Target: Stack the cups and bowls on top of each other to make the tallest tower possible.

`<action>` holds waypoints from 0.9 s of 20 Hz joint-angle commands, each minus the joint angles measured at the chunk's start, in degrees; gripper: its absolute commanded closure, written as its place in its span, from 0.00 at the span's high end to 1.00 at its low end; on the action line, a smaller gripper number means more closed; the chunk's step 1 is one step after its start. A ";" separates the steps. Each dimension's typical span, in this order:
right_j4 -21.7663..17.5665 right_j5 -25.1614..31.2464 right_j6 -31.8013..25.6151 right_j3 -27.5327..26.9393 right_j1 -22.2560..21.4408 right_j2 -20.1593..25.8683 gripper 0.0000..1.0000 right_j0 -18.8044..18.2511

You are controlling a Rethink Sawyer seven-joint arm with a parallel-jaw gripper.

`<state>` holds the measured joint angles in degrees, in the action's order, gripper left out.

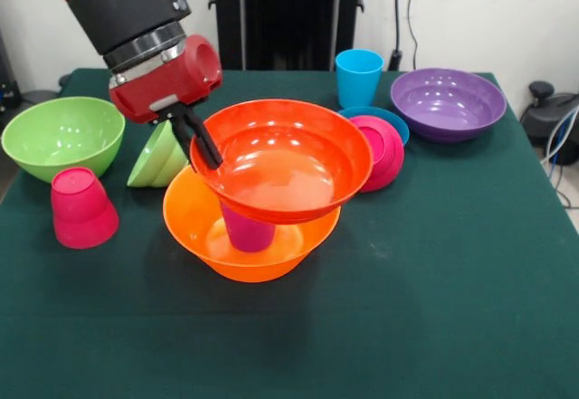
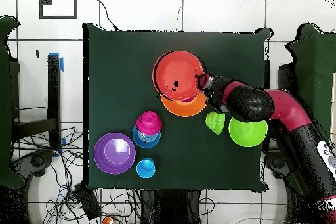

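Near the middle of the green surface [image 1: 452,281], the orange bowl [image 1: 194,223] is seen upright with a purple-magenta cup [image 1: 246,229] standing upside down inside it. The red-orange bowl [image 1: 280,159] is held in the air above that cup, tilted slightly, and its rim on the picture's left is gripped by the jaws of the gripper [image 1: 201,141], which are closed on it, 1 finger inside and 1 outside the rim. The orange bowl and the cup make up the tower so far. In the overhead view the red-orange bowl [image 2: 178,75] is seen to cover most of the orange bowl [image 2: 190,108].

Just behind the gripper in the front view, a small green bowl [image 1: 156,159] lies tipped on its side, close to the orange bowl's rim and under the arm [image 1: 127,5]. Further to the picture's left a large green bowl [image 1: 61,137] stands upright, with a red-pink cup [image 1: 81,207] upside down in front of it.

To the picture's right of the tower, a small pink-red bowl [image 1: 384,150] leans on its side against a small blue bowl [image 1: 393,120], and it nearly touches the red-orange bowl's rim. Behind these a blue cup [image 1: 358,78] stands upright, and a purple bowl [image 1: 448,102] sits upright beside it near the far corner.
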<state>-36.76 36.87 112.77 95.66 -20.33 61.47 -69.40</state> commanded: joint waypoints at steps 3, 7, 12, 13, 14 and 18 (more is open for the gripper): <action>-4.40 9.88 -17.78 -4.59 -0.33 -7.13 0.00 2.35; -3.43 9.93 -17.69 -3.78 -0.37 -6.17 0.00 1.69; -2.73 9.68 -17.52 -2.42 0.31 -4.97 0.00 0.80; -2.58 8.69 -18.15 -2.15 1.20 -4.07 0.00 0.29; -2.46 8.04 -18.59 -1.83 1.77 -3.42 0.00 -0.16; -2.93 5.65 -20.09 -1.40 4.17 -1.77 0.00 -1.15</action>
<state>-37.10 41.44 112.62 94.97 -19.70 59.52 -71.02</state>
